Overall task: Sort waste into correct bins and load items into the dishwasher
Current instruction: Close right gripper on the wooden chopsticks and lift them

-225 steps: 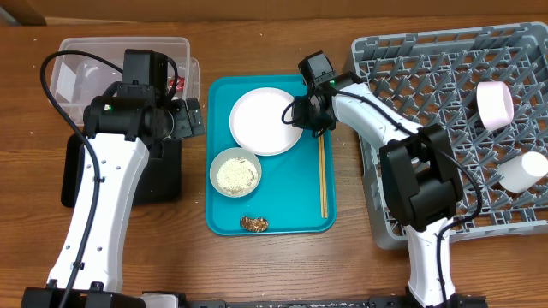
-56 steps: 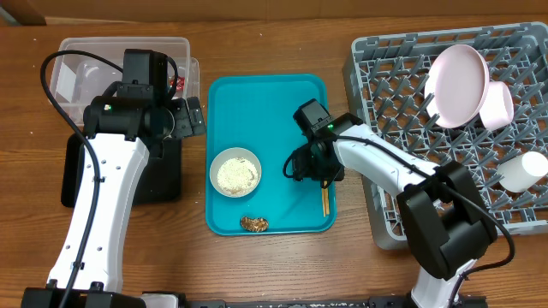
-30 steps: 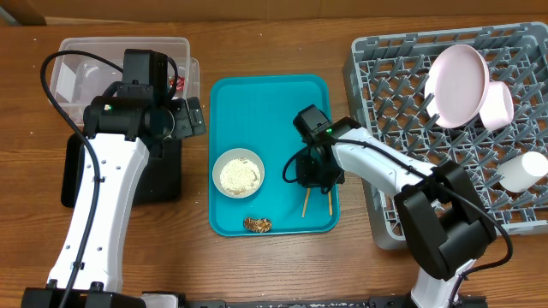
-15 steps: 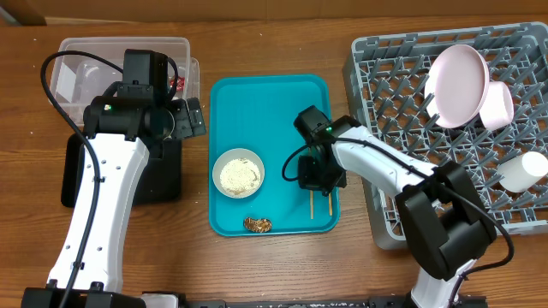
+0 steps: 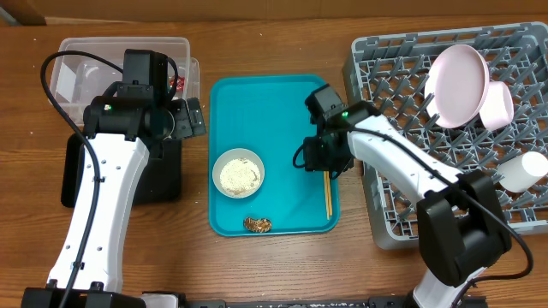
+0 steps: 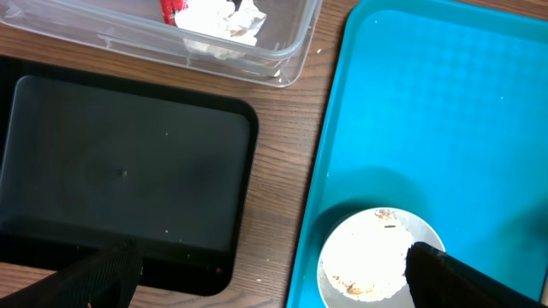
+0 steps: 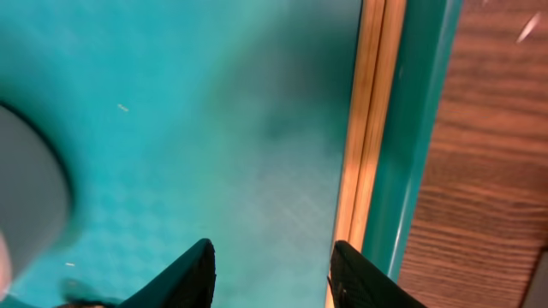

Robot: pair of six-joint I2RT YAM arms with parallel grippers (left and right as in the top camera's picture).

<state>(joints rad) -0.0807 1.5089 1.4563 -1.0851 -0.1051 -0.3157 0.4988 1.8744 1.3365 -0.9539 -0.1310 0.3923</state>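
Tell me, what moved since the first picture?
The plate went from the teal tray into the dish rack. The right gripper came back to the tray, knocked the chopsticks apart, and now hangs open by them as they lie together along the right rim. The left gripper, rice bowl and brown lump stayed about where they were.

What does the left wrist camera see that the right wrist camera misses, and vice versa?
Only the left wrist view shows the clear tub holding the wrapper and tissue, the black tray and the rice. Only the right wrist view shows the chopsticks lying along the rim. Both show the teal tray and wooden table.
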